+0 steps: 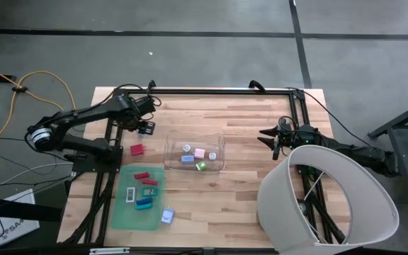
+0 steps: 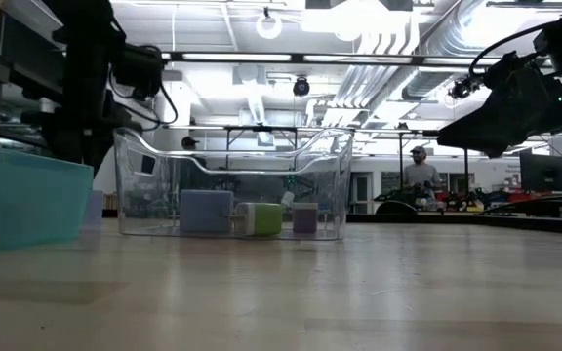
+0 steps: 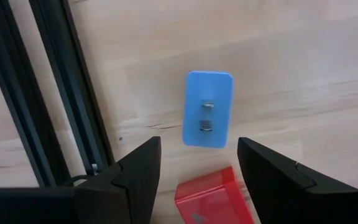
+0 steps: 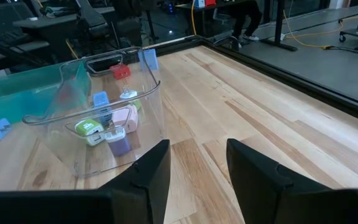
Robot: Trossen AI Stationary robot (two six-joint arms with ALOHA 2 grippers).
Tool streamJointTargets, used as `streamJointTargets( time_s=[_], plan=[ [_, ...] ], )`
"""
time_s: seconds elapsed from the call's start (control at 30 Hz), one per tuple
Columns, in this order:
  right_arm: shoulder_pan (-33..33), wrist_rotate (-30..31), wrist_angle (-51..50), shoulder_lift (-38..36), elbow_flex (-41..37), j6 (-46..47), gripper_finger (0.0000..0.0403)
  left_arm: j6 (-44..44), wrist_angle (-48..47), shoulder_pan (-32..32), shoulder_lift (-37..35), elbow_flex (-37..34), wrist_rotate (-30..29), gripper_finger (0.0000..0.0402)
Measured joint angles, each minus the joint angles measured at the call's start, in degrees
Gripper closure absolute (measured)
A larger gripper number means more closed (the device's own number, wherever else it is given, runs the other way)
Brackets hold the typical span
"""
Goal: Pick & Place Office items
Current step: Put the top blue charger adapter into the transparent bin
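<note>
Left gripper open and empty over the table's left rear, above a blue plug-shaped piece lying flat beside a red block; right gripper parted, empty, right of the clear bin holding small pieces; others on the green mat.

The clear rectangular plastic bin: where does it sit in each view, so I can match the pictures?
High view: the clear rectangular plastic bin sits at table centre.
Low view: it stands centre-left.
Left wrist view: not in it.
Right wrist view: it sits at the left.
Shared landmark: the small green block inside the bin.
</note>
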Motion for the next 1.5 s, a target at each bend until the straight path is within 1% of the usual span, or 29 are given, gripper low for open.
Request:
streamJointTargets(
  time_s=[0.17, 0.4, 0.63, 1.27, 1.5],
  plan=[
    [0.0, 0.0, -0.02, 0.01, 0.01, 0.0, 0.0259, -0.25, 0.21, 0.0, 3.18, -0.07, 0.0, 0.0197],
    [0.0, 0.0, -0.01, 0.01, 0.01, 0.0, 0.0259, 0.01, 3.63, 0.0, 5.7, -1.14, 0.11, 0.0197],
    [0.0, 0.0, -0.02, -0.01, -0.01, 0.0, 0.0259, -0.05, 5.42, 0.0, 5.7, -2.42, 0.05, 0.0197],
    [0.0, 0.0, -0.02, 0.01, 0.01, 0.0, 0.0259, -0.29, 6.21, 0.0, 5.7, -2.4, 0.0, 0.0197],
    [-0.01, 0.0, -0.01, 0.0, -0.01, 0.0, 0.0259, -1.43, 6.23, 0.0, 5.7, -2.4, -1.3, 0.0197]
  ],
)
